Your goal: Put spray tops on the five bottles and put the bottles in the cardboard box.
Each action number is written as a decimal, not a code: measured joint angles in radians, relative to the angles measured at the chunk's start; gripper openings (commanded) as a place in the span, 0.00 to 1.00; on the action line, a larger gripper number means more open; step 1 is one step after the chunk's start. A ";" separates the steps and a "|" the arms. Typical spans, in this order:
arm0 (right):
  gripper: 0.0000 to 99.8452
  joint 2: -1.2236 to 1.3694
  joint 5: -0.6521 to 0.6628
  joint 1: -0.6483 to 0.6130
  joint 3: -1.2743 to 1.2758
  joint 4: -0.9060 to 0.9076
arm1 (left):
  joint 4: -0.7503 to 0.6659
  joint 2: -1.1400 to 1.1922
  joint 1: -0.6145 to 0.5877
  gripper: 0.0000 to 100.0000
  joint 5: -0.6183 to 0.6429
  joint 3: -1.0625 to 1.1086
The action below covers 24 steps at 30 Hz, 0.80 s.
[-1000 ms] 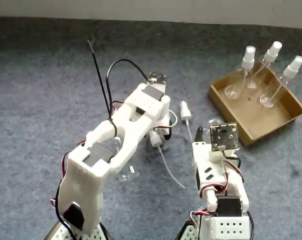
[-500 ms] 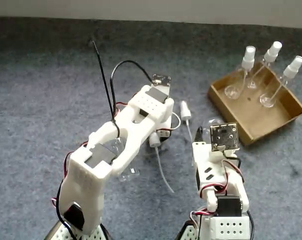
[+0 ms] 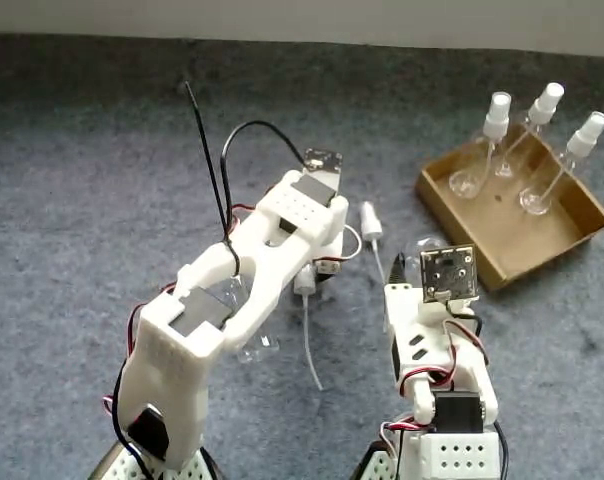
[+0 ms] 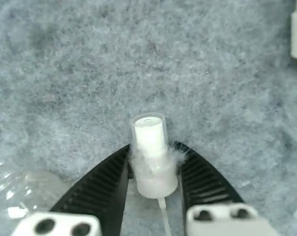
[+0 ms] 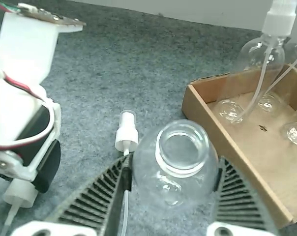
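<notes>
Since a second ago my left arm has barely moved in the high view, and the dip tube [image 3: 309,340] hanging from it has swung from a slant to nearly straight down the frame. My right arm has not moved.

My left gripper [image 4: 153,153] is closed to a narrow gap around the collar of a white plastic spray top [image 4: 150,147], just left of centre in the high view. My right gripper [image 5: 172,169] is spread wide around a clear round plastic bottle [image 5: 177,164] with its neck open, right of centre.

A second white spray top [image 3: 371,222] lies on the grey carpet [image 3: 82,200] between my two grippers. Another clear bottle [image 3: 250,342] lies under my left arm. The shallow brown cardboard box [image 3: 512,240] at the upper right holds three clear capped bottles [image 3: 546,102].

As I see it, the long thin tube is the risk: it flexes, so it may catch the rim and bend instead of entering the neck. Pressing down could also tip or slide the smooth bottle in my right jaws. A careless sweep could knock the loose top away.
</notes>
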 measured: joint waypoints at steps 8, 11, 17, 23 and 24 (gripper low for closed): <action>0.21 0.000 0.000 0.000 0.000 -0.002 | 0.000 0.000 0.037 0.02 0.000 -0.018; 0.21 0.000 0.000 0.005 0.000 -0.002 | 0.035 0.000 0.074 0.02 0.000 -0.057; 0.21 0.000 0.000 0.005 0.000 -0.002 | 0.264 0.000 0.097 0.02 0.000 -0.292; 0.21 0.000 0.000 0.005 0.000 -0.002 | 0.446 0.000 0.025 0.02 -0.005 -0.526; 0.21 0.000 0.000 0.005 0.000 -0.002 | 0.451 0.000 0.006 0.01 -0.028 -0.545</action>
